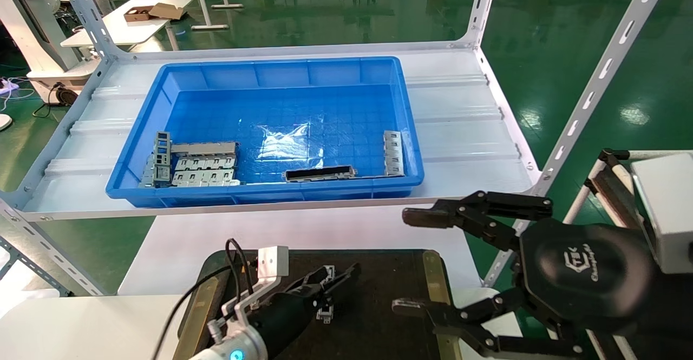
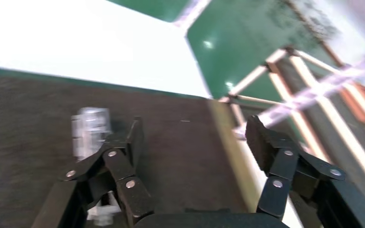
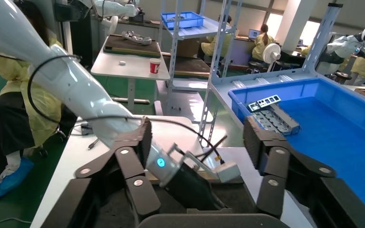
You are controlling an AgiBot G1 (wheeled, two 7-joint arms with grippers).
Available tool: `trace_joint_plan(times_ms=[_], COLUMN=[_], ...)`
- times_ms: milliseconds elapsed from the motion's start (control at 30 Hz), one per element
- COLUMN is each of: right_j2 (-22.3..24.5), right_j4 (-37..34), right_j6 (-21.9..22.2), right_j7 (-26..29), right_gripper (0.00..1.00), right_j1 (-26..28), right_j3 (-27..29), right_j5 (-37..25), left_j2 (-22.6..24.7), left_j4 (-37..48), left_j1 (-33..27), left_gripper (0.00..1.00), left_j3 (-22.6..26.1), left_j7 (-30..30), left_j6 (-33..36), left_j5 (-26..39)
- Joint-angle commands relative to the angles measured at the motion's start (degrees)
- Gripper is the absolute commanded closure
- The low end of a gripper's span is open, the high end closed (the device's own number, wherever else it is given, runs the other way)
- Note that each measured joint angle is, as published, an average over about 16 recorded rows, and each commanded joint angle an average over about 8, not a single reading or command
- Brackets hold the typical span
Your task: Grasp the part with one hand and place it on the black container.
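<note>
The part (image 1: 325,312), a small light-grey metal strip, lies on the black container (image 1: 379,295), a flat dark tray with brass-coloured side strips. My left gripper (image 1: 338,280) hovers low over the tray and is open with nothing between the jaws. In the left wrist view the part (image 2: 91,130) lies just outside one finger (image 2: 134,137) of the left gripper (image 2: 197,137), on the dark tray (image 2: 28,118). My right gripper (image 1: 407,262) is open and empty, held above the tray's right edge. In its own wrist view the right gripper (image 3: 198,137) faces the left arm.
A deep blue bin (image 1: 270,67) stands on the white shelf behind the tray. It holds several grey slotted plates (image 1: 203,168) at its left, a dark frame bar (image 1: 319,173) at the front and one plate (image 1: 393,153) at the right. Slotted shelf posts (image 1: 595,84) rise at the right.
</note>
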Motion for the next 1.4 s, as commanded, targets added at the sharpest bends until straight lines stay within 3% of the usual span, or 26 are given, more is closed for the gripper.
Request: trace_joint_plan(times_ms=[33,333,600,800,1100,1400], right_j2=[0.0,0.0,0.0,0.0,0.0,0.1], right_j4=[0.0,0.0,0.0,0.0,0.0,0.0], right_j6=[0.0,0.0,0.0,0.0,0.0,0.1], right_j7=[0.0,0.0,0.0,0.0,-0.1,-0.1], right_gripper=[0.0,0.0,0.0,0.0,0.0,0.0], right_j1=[0.0,0.0,0.0,0.0,0.0,0.0], right_j3=[0.0,0.0,-0.1,-0.1,-0.1,-0.1], right_j5=[0.0,0.0,0.0,0.1,0.1,0.1], left_j2=[-2.5,-7.1,-11.8,-15.8,-19.4,-21.4], left_j4=[-3.8,-5.9,-5.9,-5.9,-5.9,-6.0], left_j1=[0.2,2.3,5.4,6.3,6.3,5.1], left_gripper=[0.0,0.0,0.0,0.0,0.0,0.0], left_j3=[-0.1,-9.1,-19.1,-23.7,-27.2,-29.1], left_j7=[-0.3,8.4,20.7,26.3,30.2,30.9], left_j6=[2.0,21.2,39.3,50.0,59.1,63.4], left_j5=[0.2,-0.3,-6.7,-11.3,-15.4,-17.8])
